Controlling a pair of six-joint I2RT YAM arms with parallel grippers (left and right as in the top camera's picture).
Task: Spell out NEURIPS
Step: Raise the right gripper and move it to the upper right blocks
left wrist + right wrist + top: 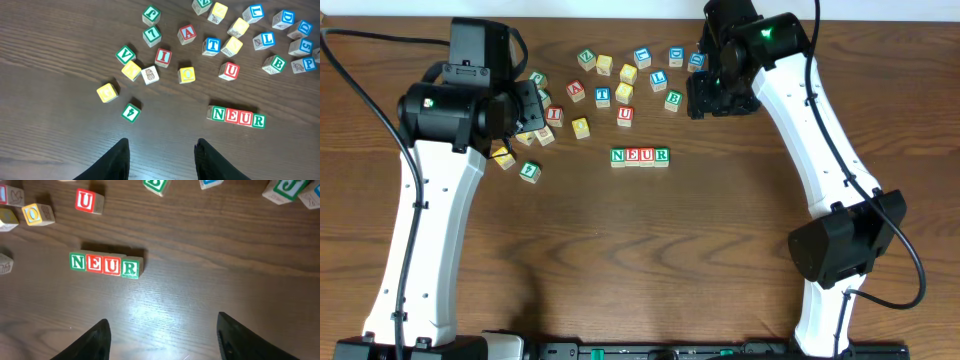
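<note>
**NEUR row of green- and red-bordered wooden letter cubes stood mid-table, word unfinished.**
Left gripper and right gripper hung open, empty. The red-bordered wooden I cube sat among neighbouring cubes; a wide grab risked scattering them.

Left claw narrowly parted; right claw spread wide.

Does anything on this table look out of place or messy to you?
Nothing looks broken or spilled. The NEUR row sits straight, with its cubes touching. The loose cubes beyond it are a jumble, many turned askew, like the 4 cube off on its own.
</note>
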